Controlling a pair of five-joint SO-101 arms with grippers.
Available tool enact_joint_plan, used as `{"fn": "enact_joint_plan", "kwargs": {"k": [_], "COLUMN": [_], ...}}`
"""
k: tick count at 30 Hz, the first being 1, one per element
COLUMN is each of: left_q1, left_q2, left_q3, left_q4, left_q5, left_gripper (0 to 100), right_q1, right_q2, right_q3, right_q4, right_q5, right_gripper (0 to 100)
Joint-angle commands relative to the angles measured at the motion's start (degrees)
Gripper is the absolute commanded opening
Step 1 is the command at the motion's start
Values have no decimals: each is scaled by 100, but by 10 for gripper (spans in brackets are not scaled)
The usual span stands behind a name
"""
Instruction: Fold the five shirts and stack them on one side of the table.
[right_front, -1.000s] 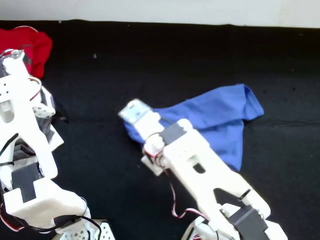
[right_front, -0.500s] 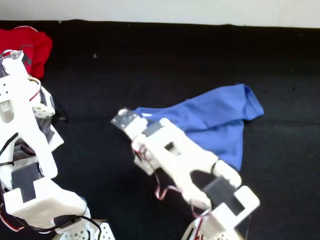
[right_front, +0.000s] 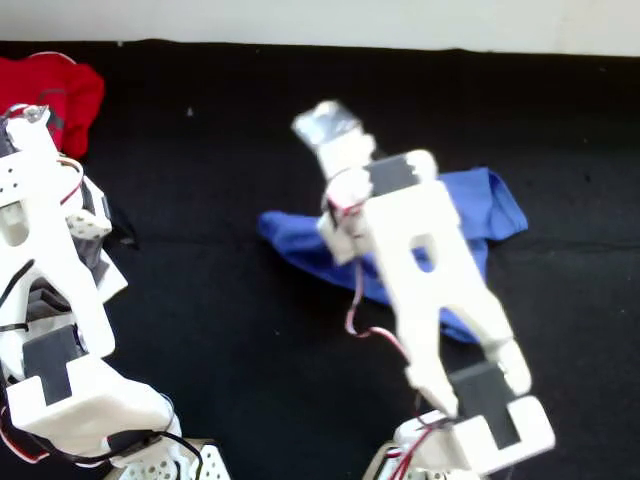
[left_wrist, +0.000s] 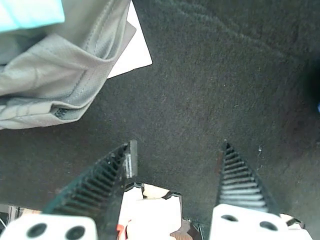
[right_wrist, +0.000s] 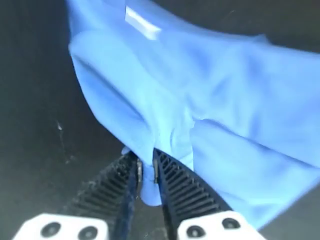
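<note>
In right pincer (right_wrist: 146, 161), blue shirt (right_wrist: 225, 115), now higher.

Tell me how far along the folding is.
Nothing looks finished: the red shirt lies bunched in a far corner, the grey shirt rumpled near the open left gripper. In hand: the right gripper pinches the blue shirt. Left: folding these and stacking.

Blue shirt (right_front: 470, 225), red shirt (right_front: 55, 90), grey shirt (left_wrist: 55, 65)
</note>
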Motion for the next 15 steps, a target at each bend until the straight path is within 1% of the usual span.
{"fn": "enact_joint_plan", "kwargs": {"k": [1, 4, 7, 15], "left_q1": [57, 145, 163, 163], "left_q2": [-233, -233, -233, -242], "left_q3": [92, 198, 295, 409], "left_q4": [35, 35, 35, 35], "left_q5": [18, 18, 18, 18], "left_gripper": [256, 256, 256, 256], "right_q1": [312, 277, 40, -901], "right_q2": [-927, -1244, -1235, -954], "right_q3": [-1095, -1789, -2484, -4347], "right_q4": [171, 4, -75, -119], "right_q5": [79, 79, 79, 79], "right_gripper": [6, 6, 6, 6]}}
